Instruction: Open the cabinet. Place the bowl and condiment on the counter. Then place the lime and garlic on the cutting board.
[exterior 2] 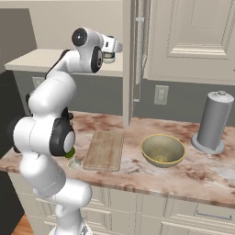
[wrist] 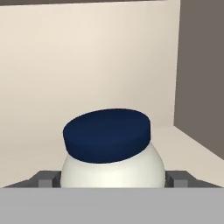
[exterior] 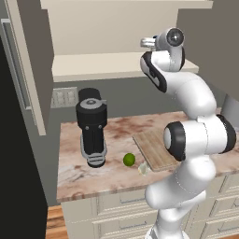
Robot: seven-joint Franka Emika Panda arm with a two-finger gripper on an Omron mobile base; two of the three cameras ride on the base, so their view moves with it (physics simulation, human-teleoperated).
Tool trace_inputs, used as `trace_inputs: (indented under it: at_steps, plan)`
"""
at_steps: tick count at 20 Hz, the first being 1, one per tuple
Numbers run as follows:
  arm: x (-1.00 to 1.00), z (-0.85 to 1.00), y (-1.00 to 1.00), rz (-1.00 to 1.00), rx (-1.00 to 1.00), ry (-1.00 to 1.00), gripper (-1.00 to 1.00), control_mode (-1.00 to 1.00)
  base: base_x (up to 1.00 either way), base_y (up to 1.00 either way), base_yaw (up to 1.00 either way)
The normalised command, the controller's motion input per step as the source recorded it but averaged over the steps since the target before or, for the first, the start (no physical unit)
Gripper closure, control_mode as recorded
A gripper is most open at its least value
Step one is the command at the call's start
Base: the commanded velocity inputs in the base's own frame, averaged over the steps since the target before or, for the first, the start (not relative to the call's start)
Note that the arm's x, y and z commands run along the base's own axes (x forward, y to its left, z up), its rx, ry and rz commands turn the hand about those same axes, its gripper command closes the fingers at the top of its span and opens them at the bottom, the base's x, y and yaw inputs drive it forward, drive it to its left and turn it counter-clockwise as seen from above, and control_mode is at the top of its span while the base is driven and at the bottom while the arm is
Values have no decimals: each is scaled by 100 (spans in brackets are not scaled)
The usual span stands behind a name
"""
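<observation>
Reaching into the open cabinet (exterior 2: 193, 41), the gripper (wrist: 113, 181) is seen with its jaws spread wide, one dark fingertip (wrist: 47, 179) on each side of the condiment jar (wrist: 113, 168); whether the pads touch the jar cannot be told. In the hand view the white jar with its dark blue lid (wrist: 107, 133) is set on the cream cabinet shelf (wrist: 192, 148), near the right-hand inner wall. From the right base view the jar (exterior 2: 109, 57) is glimpsed just in front of the wrist, on the lower shelf (exterior 2: 32, 59).

Below, on the pinkish-brown marble counter (exterior 2: 202, 172), the olive-yellow bowl (exterior 2: 163, 150) is placed upright, just right of the wooden cutting board (exterior 2: 104, 150) and left of a grey cylindrical canister (exterior 2: 212, 121). The lime (exterior: 129, 160) is found on the counter, off the board's near left corner (exterior: 154, 148), with the pale garlic bulb (exterior: 143, 168) just beside it and touching the board's edge or nearly so. A black coffee machine (exterior: 92, 126) is stood at the counter's left end. The right cabinet door is swung open, its long metal bar handle (exterior 2: 139, 59) seen edge-on
</observation>
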Motion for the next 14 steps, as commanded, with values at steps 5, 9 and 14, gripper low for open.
trace_inputs:
  at_steps: [5,9,14]
  plan:
    - [-39,0,13,-3,0,0,100,-100,0,0,0]
    - [-54,0,15,-4,0,0,100,-100,0,0,0]
    - [-66,0,12,-4,0,0,100,-100,0,0,0]
